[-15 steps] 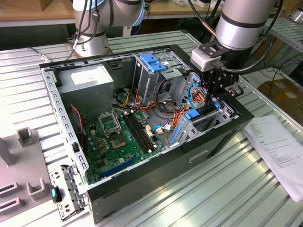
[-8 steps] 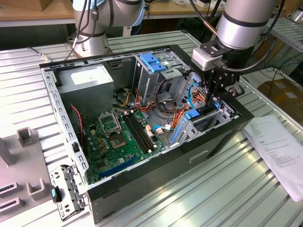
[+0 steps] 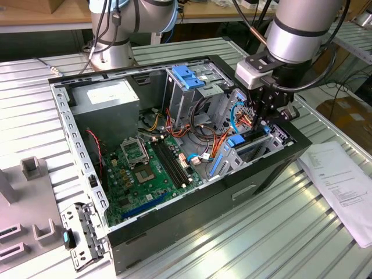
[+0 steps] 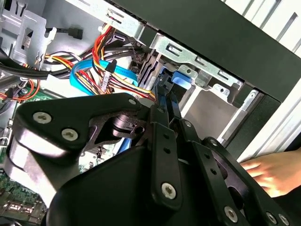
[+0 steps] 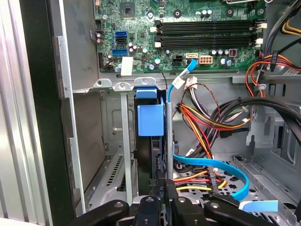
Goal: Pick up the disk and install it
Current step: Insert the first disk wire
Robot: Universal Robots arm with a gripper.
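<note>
The disk (image 5: 151, 141) stands on edge in the drive bay (image 5: 117, 122) at the case's front corner, its long axis running down into the slot, directly below my gripper (image 5: 162, 200), whose fingers are clamped on its upper edge.

The pincer (image 3: 263, 116) is hanging inside the open computer case (image 3: 174, 232), over the drive bay (image 3: 256, 148) at the case's corner toward the exterior view's right; the disk (image 5: 153, 141) is standing on edge in that bay directly beneath the pincer, between the bay's metal walls; the motherboard (image 3: 151, 168) is lying on the case floor beside the pincer; cables (image 5: 207, 117) are running just beside the disk; a paper sheet (image 3: 343, 186) is lying on the worktop (image 3: 279, 238) outside the case.
</note>
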